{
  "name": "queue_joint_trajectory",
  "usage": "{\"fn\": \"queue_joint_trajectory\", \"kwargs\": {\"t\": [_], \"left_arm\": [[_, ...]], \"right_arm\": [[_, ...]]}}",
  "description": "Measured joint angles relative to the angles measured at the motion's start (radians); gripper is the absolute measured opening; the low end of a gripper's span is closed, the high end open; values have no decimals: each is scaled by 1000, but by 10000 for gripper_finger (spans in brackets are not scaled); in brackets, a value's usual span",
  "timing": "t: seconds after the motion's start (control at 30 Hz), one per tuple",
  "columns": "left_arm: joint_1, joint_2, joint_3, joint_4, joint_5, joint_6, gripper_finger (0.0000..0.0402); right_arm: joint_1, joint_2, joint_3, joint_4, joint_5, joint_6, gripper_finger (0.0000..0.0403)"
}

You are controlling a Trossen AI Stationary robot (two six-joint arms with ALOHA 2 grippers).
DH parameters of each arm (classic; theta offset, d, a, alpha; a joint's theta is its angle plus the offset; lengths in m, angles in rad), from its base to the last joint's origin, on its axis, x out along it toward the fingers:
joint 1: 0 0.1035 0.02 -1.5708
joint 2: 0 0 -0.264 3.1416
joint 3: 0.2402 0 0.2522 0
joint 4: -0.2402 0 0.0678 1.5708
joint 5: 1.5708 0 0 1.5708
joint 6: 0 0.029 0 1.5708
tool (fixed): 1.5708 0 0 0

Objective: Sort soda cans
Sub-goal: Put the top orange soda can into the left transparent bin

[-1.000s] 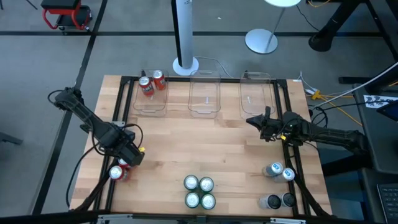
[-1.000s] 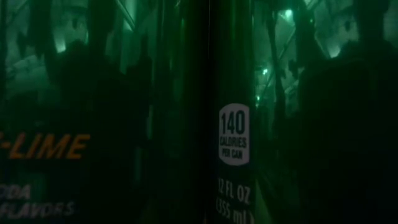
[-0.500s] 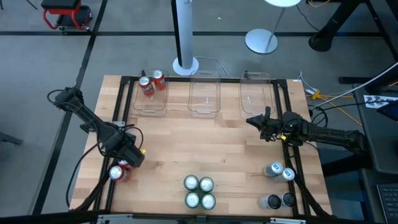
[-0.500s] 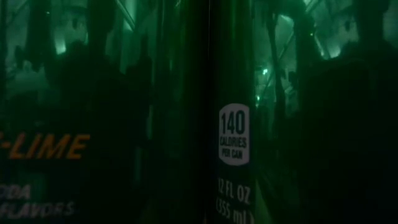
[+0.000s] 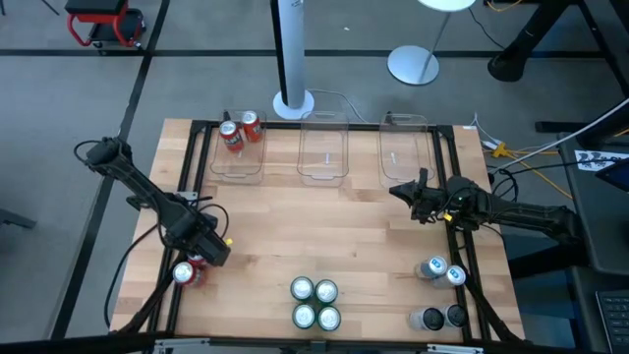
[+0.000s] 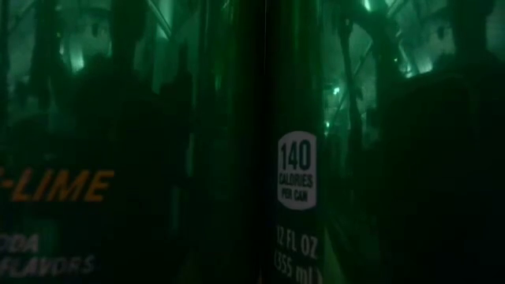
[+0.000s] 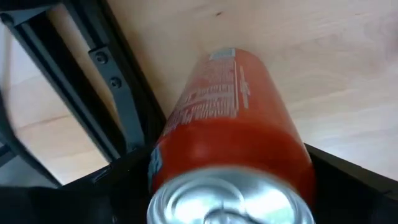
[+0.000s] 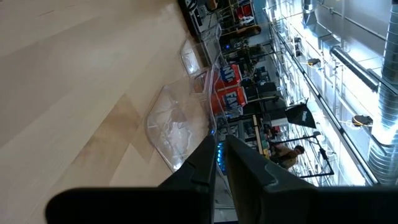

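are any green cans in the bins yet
No, all four green cans stand grouped at the table's near edge; only two red cans sit in the left bin.

Three clear plastic bins (image 5: 323, 152) line the upper edge of the wooden desk (image 5: 324, 236); a white lamp base (image 5: 413, 65) stands upper right, on the grey floor.

Probably a lab: framed wooden table (image 5: 354, 226).
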Motion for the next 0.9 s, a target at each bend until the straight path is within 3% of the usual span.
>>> {"fn": "queue_joint_trajectory", "kwargs": {"t": [0.5, 0.9], "left_arm": [[3, 4, -19, 14, -54, 53, 300], [94, 4, 145, -113, -225, 168, 300]], "right_arm": [[0, 0, 0, 1, 0, 0, 37], [0, 0, 0, 2, 0, 0, 37]]}}
